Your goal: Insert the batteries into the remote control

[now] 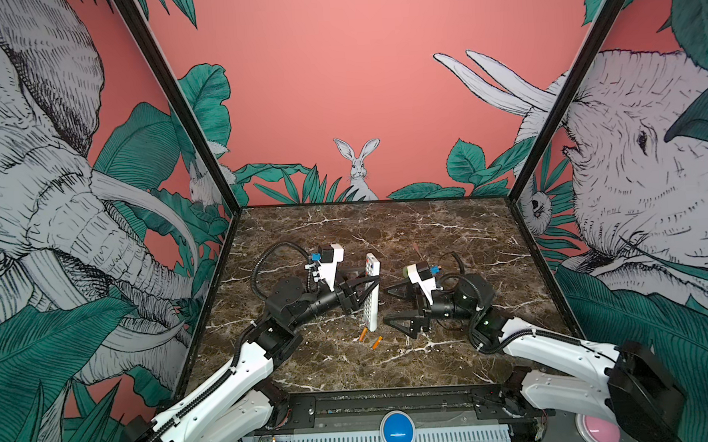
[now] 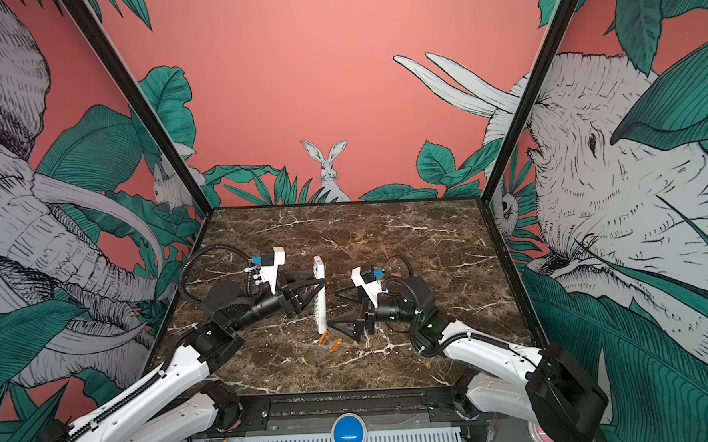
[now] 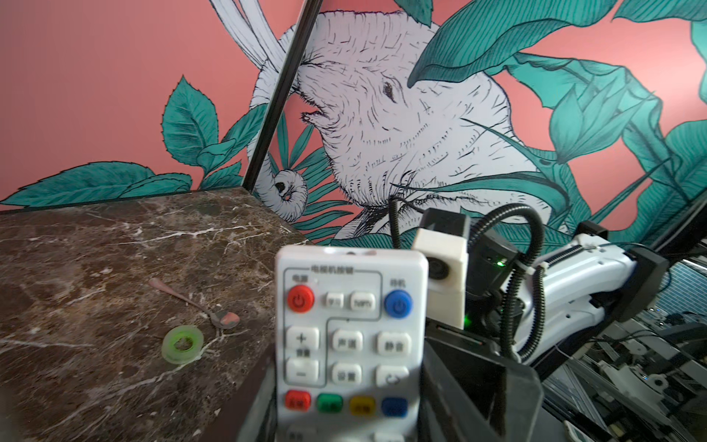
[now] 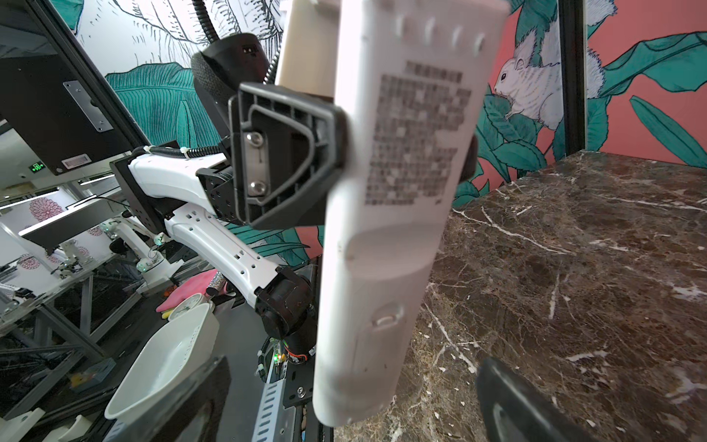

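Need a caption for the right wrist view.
Left gripper clamps the remote control across its width, printed back toward the camera, marble table beyond.

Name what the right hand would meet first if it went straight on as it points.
Probably the remote control, whose back faces the open right hand; the left hand holds it. The gap is hard to judge.

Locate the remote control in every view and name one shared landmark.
In a top view: remote control at centre, between the arms.
In a top view: centre again.
Left wrist: bottom centre, buttons facing the camera.
Right wrist: centre, labelled back facing the camera.
Landmark: the left gripper clamped on it, in all four.
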Motion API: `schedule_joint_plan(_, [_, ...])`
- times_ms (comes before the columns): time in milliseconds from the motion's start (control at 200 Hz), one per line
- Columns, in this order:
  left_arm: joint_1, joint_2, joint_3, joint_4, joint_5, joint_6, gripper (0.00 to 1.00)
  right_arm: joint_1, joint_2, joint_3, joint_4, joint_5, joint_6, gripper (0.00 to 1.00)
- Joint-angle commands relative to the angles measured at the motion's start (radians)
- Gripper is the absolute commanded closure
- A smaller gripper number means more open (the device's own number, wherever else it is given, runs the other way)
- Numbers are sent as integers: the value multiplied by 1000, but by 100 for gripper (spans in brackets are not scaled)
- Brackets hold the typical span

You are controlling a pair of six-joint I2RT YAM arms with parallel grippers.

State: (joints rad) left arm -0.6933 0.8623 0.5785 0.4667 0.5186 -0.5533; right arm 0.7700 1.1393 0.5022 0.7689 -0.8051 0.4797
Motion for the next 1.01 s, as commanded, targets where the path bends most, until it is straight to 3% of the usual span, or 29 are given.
schedule_joint_plan(0, [-2,4,44,101,75,-38,100,-1,30,44,119,-52,33,1])
schedule_joint_plan(315, [-1,14,61,176,131,-76,100,8,89,40,244,-72,92,1])
schedule_joint_plan(575, [-1,29,77,210,133,-97,100,14,176,29,456,-97,204,1])
schedule_joint_plan(770, [-1,24,78,207,124,-100,100,27,210,21,501,-105,219,1])
schedule_joint_plan(1000, [-2,30,89,203,115,-97,100,40,234,22,528,-112,224,11])
